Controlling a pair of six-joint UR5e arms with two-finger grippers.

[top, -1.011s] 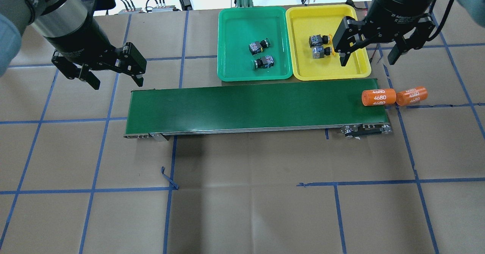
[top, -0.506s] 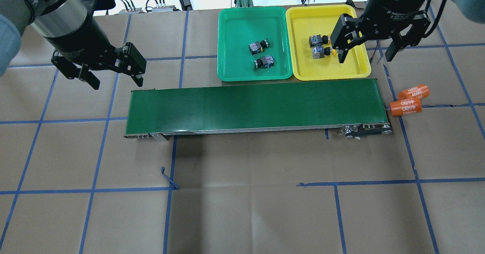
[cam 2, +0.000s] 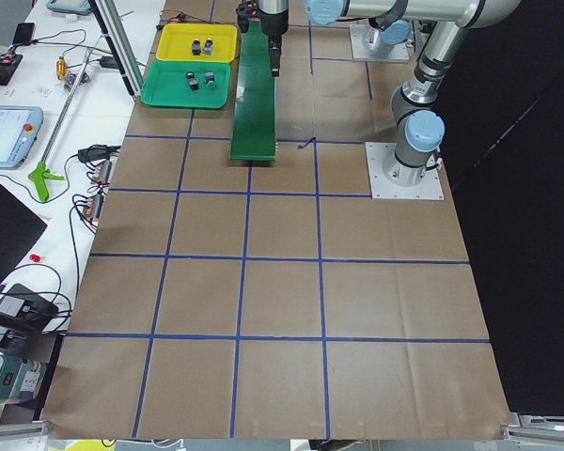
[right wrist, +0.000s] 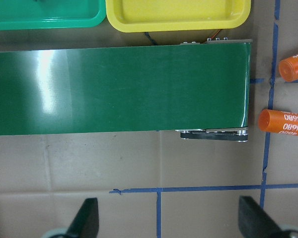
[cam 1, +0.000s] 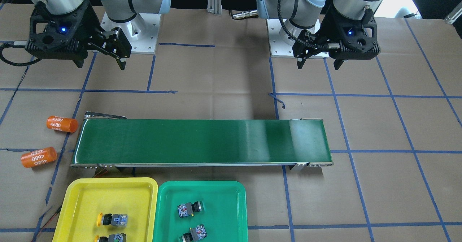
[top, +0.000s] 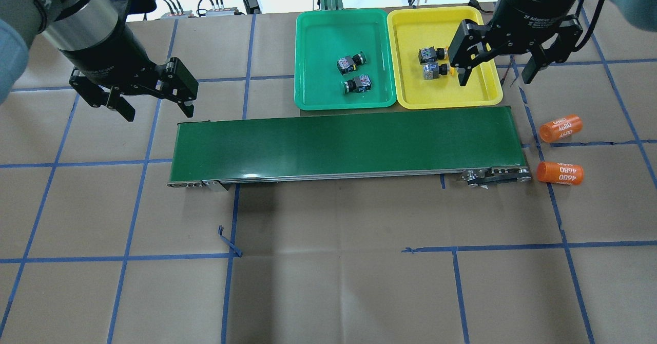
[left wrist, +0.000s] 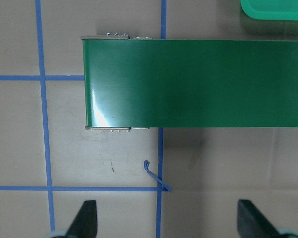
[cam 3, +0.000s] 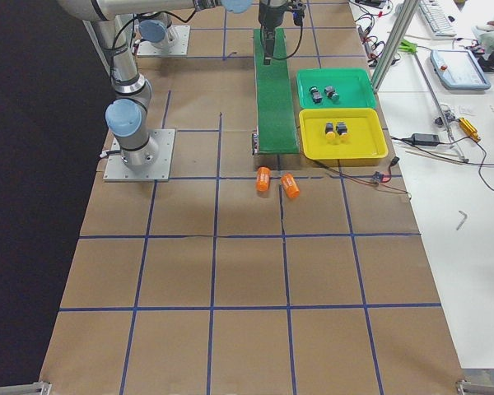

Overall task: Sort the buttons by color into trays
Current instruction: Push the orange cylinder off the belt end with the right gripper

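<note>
Final step, apparently done: two buttons (top: 351, 62) in green tray (top: 318, 41), two yellow-capped buttons (top: 430, 55) in yellow tray (top: 416, 31), trays beyond conveyor belt (top: 344, 141). Left gripper (top: 159, 113), right gripper (top: 496, 80) spread, empty. Next: probably retreat only.

White digits out past the end of the belt (top: 344, 144), on the worktop (top: 328, 282). The farther orange cylinder (top: 560, 128) carries "4680" in repeated rows round its side, tilted in the overhead view. The nearer orange cylinder (top: 560, 173) shows the same "4680", upside down from that camera and upright from the front-facing one. Up on the right gripper (top: 490, 81), the black body bears small white print: "2F Adaptive" reads, and the rest is too small to make out. The left gripper (top: 160, 114) has a similar line of print, too small to read. The white lettering on the left arm's strap can't be made out either.
</note>
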